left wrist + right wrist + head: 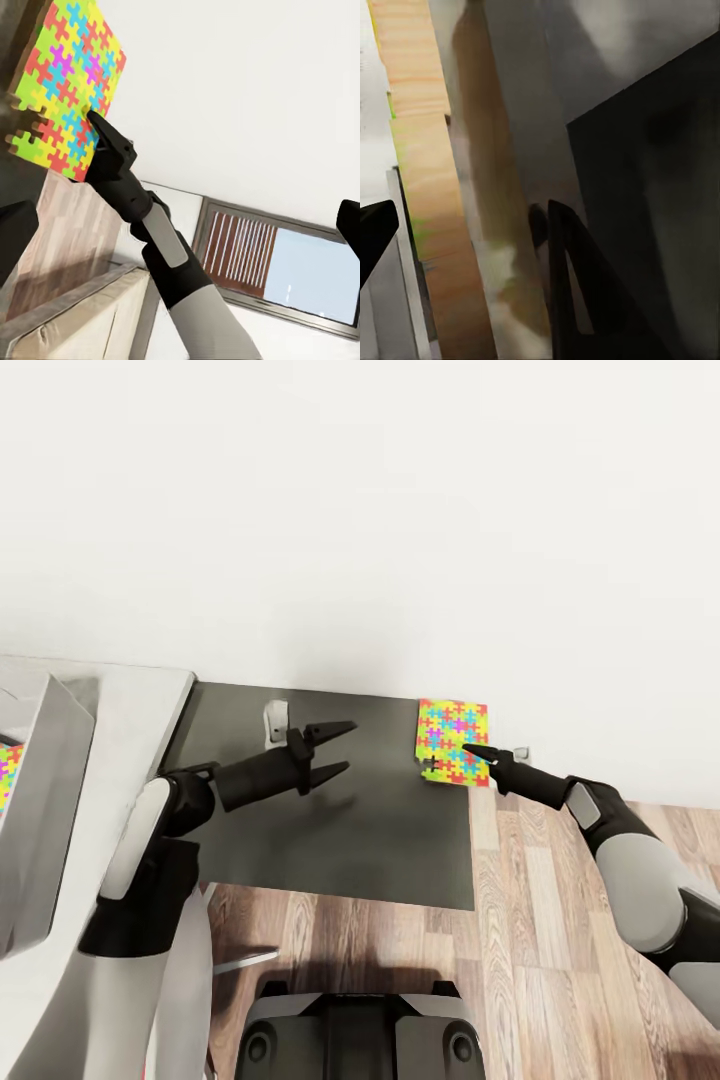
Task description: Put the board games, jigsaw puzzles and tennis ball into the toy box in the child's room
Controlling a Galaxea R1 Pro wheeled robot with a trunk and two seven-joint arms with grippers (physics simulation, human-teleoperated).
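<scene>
My head camera looks steeply down over both arms at the dark panel and wood floor below the white wall. The left wrist camera faces across to my right gripper (94, 120) on the jigsaw puzzle (64, 90), a pairing the head view shares. The right wrist camera sits very close beside its own fingers, blurred.

The toy box (45, 800) is cut off by the head view's left edge. The right tool (470, 752) overlaps the jigsaw puzzle (455, 735); grip state indeterminate.
</scene>
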